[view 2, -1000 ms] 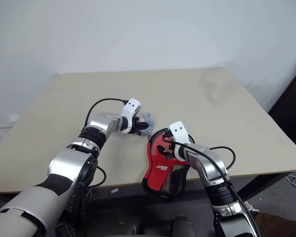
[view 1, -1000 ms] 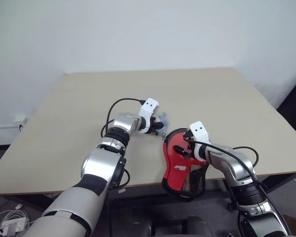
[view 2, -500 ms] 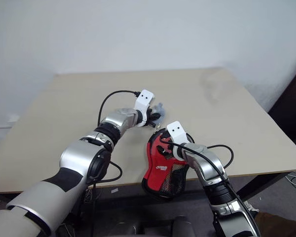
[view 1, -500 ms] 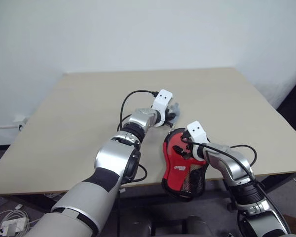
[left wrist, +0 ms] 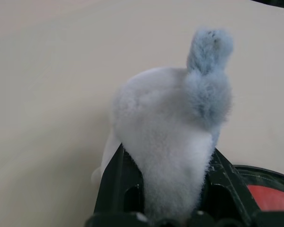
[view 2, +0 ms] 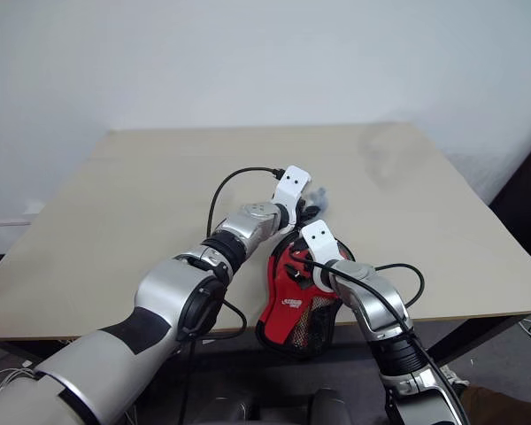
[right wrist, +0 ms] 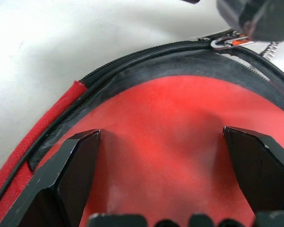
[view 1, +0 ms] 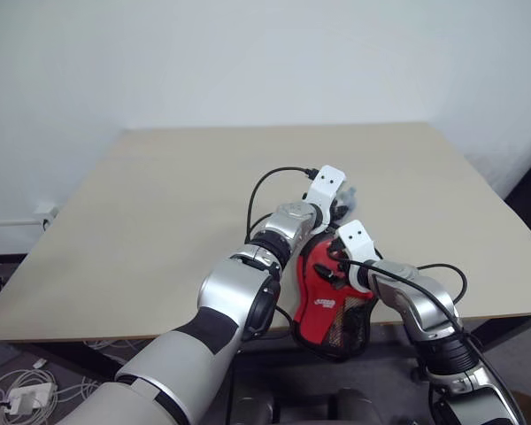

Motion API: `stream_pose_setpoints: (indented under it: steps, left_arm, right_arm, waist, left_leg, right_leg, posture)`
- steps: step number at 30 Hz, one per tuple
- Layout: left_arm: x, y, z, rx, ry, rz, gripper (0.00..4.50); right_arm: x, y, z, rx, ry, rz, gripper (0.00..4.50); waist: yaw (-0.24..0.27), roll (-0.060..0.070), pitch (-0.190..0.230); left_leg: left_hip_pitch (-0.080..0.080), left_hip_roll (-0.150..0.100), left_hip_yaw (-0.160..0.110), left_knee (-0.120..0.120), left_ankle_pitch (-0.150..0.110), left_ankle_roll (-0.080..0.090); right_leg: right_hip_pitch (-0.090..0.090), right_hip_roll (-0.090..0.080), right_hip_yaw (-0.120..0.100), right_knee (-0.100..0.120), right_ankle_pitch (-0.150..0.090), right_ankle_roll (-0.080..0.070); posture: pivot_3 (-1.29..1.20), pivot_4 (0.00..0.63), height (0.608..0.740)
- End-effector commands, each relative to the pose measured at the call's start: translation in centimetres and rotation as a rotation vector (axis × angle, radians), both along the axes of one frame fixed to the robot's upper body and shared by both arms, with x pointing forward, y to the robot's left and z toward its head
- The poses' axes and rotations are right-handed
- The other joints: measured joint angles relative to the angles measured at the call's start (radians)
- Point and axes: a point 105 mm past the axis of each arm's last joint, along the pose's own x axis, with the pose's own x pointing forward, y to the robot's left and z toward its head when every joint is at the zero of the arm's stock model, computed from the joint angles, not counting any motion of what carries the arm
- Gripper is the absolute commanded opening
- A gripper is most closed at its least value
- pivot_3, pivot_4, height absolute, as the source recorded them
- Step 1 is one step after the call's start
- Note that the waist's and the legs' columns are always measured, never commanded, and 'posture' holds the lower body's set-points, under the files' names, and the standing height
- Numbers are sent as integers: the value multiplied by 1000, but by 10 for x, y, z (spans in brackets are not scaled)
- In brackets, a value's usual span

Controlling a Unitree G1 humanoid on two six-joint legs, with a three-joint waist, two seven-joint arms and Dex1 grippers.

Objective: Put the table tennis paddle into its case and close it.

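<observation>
A plain beige worktop (view 1: 159, 221) stands before a white wall. The left hand (view 1: 334, 205) is clamped on the grey-blue plush charm (left wrist: 180, 142); the right hand (view 1: 336, 263), spread wide, presses the soft red zip case (view 1: 323, 297) overhanging the near edge. A hard tug could snap the charm or drag the case off.

We see a fluffy grey-blue plush charm (left wrist: 175, 142), a matt red fabric case (right wrist: 170, 142) with black edging and small metal zip pull (right wrist: 223, 42), on a smooth matt beige table (view 1: 159, 204).
</observation>
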Motion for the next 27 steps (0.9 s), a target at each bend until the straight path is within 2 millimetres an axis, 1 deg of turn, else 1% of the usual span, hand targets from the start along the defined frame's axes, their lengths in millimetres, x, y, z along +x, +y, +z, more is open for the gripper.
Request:
stream_pose_setpoints:
  steps: [1, 3, 5, 8, 11, 16, 21, 24, 27]
  left_arm:
    - [-14, -36, 28, -49, -104, -172, 1045]
    - [-14, -32, 24, -57, -87, -182, 1479]
    - [-13, -27, 21, -53, -78, -173, 2056]
    - [-11, -20, 18, -42, -69, -170, 3154]
    - [-9, -14, 17, -20, -80, -179, 4125]
    - [-5, -1, 32, -123, -45, -220, 4125]
    - [2, 17, 56, -230, -35, -237, 4125]
    - [9, 40, 71, -306, -23, -234, 4125]
    - [10, 66, 75, -332, -14, -258, 4125]
  right_arm:
    - [-12, -9, -29, -57, 121, -25, 4500]
    - [-10, -10, -28, -52, 117, -34, 4500]
    - [-9, -11, -27, -48, 114, -36, 4500]
    - [-9, -11, -27, -48, 110, -37, 4500]
    - [-8, -12, -26, -50, 101, -40, 4500]
    - [-6, -13, -19, -40, 57, -21, 4500]
    - [-9, -9, -11, 6, 34, 24, 4500]
    - [-14, -4, -3, 42, 8, 77, 4500]
    - [-15, -4, 10, 72, -40, 103, 4500]
  waist:
    - [1, 0, 0]
    - [2, 0, 0]
    - [1, 0, 0]
    - [0, 0, 0]
    - [-2, 0, 0]
    - [-5, 0, 0]
    - [-6, 0, 0]
    - [-7, 0, 0]
    - [-12, 1, 0]
  left_leg:
    - [0, 0, 0, 0, 0, 0]
    - [0, 0, 0, 0, 0, 0]
    - [0, 0, 0, 0, 0, 0]
    - [0, 0, 0, 0, 0, 0]
    - [0, 0, 0, 0, 0, 0]
    - [0, 0, 0, 0, 0, 0]
    - [0, 0, 0, 0, 0, 0]
    - [0, 0, 0, 0, 0, 0]
    - [0, 1, 0, -1, 0, 0]
  right_leg:
    - [0, 0, 0, 0, 0, 0]
    - [1, 0, 0, 0, 0, 0]
    - [1, 0, -1, 0, 0, 0]
    - [0, 0, -1, 0, 0, 0]
    - [0, 0, -1, 0, 0, 0]
    - [0, 0, 0, 0, 0, 0]
    - [0, 0, 0, 0, 0, 0]
    - [0, 0, -1, 0, 0, 0]
    - [-2, 1, 0, 0, 0, 0]
  posture:
    - [0, 0, 740]
    - [0, 0, 740]
    - [0, 0, 740]
    - [0, 0, 740]
    - [0, 0, 740]
    - [0, 0, 740]
    - [0, 0, 740]
    - [0, 0, 740]
    - [0, 0, 740]
